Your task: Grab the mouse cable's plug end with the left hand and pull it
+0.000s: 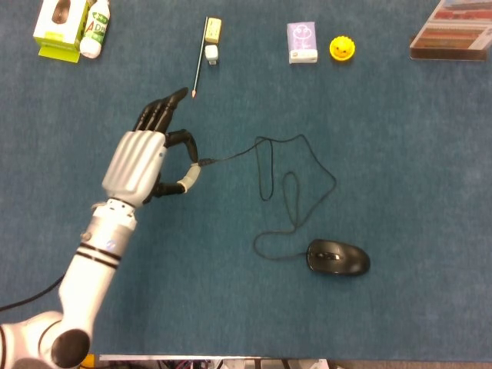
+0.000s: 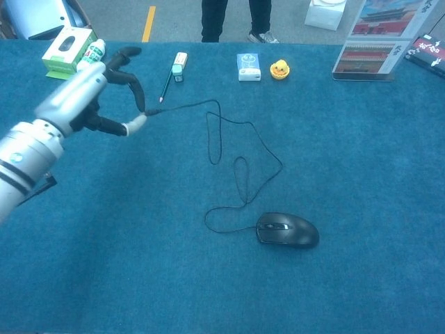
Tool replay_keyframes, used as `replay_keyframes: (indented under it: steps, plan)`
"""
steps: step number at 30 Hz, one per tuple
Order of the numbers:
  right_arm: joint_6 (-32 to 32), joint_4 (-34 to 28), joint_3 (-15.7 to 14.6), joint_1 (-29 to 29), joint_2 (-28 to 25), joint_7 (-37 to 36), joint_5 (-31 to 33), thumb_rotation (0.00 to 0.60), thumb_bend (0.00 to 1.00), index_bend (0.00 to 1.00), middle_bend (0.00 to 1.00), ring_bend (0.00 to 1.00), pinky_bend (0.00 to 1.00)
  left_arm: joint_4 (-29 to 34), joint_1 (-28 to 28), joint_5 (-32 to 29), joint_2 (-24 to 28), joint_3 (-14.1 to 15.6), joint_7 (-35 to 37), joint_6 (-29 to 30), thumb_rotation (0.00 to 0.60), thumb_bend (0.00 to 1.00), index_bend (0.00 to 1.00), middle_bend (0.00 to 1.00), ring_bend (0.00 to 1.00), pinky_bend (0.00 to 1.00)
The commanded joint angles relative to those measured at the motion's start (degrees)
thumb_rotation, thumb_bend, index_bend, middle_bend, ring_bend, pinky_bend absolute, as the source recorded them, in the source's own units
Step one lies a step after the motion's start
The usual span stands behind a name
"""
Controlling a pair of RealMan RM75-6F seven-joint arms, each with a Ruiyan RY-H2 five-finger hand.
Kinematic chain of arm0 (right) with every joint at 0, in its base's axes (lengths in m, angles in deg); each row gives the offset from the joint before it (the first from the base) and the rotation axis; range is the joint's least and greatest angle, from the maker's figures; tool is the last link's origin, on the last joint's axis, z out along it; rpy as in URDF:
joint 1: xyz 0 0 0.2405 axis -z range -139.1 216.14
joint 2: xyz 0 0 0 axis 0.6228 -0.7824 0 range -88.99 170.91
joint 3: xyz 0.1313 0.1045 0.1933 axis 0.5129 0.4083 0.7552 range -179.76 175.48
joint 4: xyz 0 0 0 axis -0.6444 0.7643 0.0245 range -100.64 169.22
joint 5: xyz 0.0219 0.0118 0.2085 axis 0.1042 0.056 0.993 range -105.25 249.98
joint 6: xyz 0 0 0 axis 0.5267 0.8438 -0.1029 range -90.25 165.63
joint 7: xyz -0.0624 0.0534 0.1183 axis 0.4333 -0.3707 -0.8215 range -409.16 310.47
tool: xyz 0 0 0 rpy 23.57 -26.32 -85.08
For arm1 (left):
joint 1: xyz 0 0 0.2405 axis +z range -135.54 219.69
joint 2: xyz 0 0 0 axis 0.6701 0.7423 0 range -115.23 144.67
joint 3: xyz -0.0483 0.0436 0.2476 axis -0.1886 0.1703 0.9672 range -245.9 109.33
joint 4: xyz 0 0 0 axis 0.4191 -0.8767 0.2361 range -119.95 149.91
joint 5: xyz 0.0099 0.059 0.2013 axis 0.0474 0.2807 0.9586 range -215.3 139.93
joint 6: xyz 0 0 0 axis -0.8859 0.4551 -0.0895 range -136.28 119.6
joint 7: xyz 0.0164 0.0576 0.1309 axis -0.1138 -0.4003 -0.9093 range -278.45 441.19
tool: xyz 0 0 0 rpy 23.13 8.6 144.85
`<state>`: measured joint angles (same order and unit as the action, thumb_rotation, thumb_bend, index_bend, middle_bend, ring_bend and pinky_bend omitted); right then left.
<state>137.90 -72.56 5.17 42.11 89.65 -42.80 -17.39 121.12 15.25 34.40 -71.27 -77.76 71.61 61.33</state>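
Observation:
My left hand [image 1: 143,157] [image 2: 87,97] is raised above the blue table and pinches the plug end [image 1: 192,173] [image 2: 138,120] of the mouse cable between thumb and a finger, its other fingers stretched out. The thin black cable [image 1: 286,165] [image 2: 236,146] runs right from the plug, loops on the cloth and ends at the black mouse [image 1: 338,257] [image 2: 287,230], which lies at the lower middle. My right hand shows in neither view.
Along the far edge lie a green-and-white box [image 1: 58,23] [image 2: 66,52], a white bottle [image 1: 96,27], a pencil [image 1: 200,65] with an eraser, a small purple-white box [image 1: 302,42], a yellow duck toy [image 1: 342,48] and an upright picture stand.

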Motion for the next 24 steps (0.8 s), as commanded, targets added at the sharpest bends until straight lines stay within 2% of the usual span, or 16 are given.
replay_keyframes:
  steps: [1, 6, 14, 24]
  plan:
    - [-0.3, 0.1, -0.1, -0.2, 0.2, -0.1, 0.0, 0.600, 0.00, 0.16, 0.08, 0.07, 0.29, 5.3, 1.7, 3.7, 4.0, 0.7, 2.2, 2.4, 0.600, 0.43, 0.65, 0.00, 0.00, 0.04]
    - [-0.6, 0.5, -0.2, -0.2, 0.6, -0.4, 0.1, 0.600, 0.00, 0.16, 0.08, 0.07, 0.29, 8.7, 3.3, 8.2, 7.1, 2.4, 4.5, 4.3, 0.600, 0.43, 0.65, 0.00, 0.00, 0.04]
    - [-1.0, 1.5, -0.7, 0.0, 1.4, -1.4, 0.2, 0.600, 0.00, 0.16, 0.08, 0.07, 0.29, 10.0, 5.9, 16.1, 12.2, 6.2, 13.4, 6.4, 0.600, 0.43, 0.65, 0.00, 0.00, 0.04]
    - [-2.3, 1.9, -0.9, -0.4, 2.4, -1.2, 0.6, 0.600, 0.00, 0.16, 0.08, 0.07, 0.29, 11.4, 12.6, 27.8, 16.2, 14.3, 16.6, 14.0, 0.600, 0.43, 0.65, 0.00, 0.00, 0.04]
